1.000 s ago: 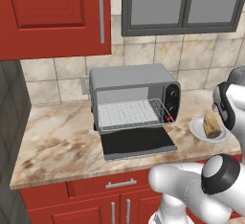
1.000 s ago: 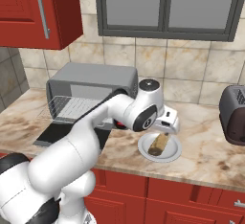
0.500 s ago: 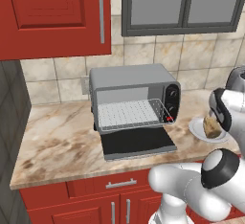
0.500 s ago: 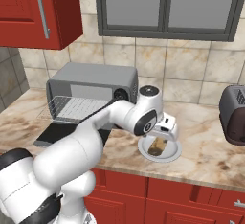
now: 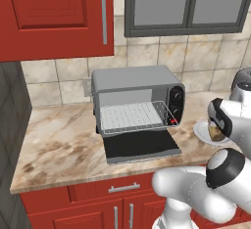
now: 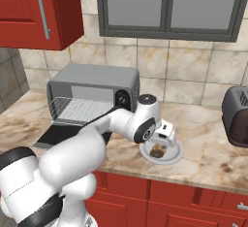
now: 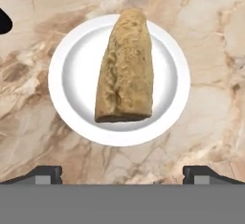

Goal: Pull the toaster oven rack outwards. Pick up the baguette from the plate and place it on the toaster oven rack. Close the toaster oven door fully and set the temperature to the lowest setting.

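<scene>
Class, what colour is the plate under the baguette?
White: the plate is plain white, under the golden-brown baguette. The hand view shows it best.

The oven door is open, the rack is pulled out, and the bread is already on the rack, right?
Not quite. The baguette lies on the plate, as the hand view shows. The toaster oven door is open and the rack is out.
</scene>
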### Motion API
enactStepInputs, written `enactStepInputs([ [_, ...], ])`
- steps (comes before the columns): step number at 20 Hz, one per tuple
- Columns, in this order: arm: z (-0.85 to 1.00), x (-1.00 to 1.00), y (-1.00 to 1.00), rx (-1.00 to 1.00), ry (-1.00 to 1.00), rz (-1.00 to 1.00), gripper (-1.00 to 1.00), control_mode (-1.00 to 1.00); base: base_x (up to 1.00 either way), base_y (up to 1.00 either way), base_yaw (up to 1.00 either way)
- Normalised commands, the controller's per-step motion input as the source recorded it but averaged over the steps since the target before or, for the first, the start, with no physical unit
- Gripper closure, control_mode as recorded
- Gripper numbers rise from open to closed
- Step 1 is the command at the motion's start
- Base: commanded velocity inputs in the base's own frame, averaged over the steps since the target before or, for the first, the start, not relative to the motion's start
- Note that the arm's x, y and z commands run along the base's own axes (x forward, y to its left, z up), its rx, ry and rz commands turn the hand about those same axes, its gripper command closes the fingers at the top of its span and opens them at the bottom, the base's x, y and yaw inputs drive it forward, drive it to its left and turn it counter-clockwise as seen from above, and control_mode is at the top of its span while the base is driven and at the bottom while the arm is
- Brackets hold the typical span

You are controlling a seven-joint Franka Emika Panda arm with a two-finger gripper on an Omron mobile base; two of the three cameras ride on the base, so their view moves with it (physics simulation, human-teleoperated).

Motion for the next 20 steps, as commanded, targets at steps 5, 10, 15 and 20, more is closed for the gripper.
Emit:
enactStepInputs([
  [5,-0.06,0.54,0.0,0.0,0.0,0.06,-1.0,-1.0,0.0,0.0,0.0],
  [10,-0.24,0.29,-0.02,0.0,0.0,0.04,-1.0,-1.0,0.0,0.0,0.0],
  [15,-0.38,0.0,-0.31,0.0,0.05,0.0,-1.0,-1.0,0.0,0.0,0.0],
  [20,-0.26,0.02,-0.19,0.0,0.01,0.0,-1.0,-1.0,0.0,0.0,0.0],
])
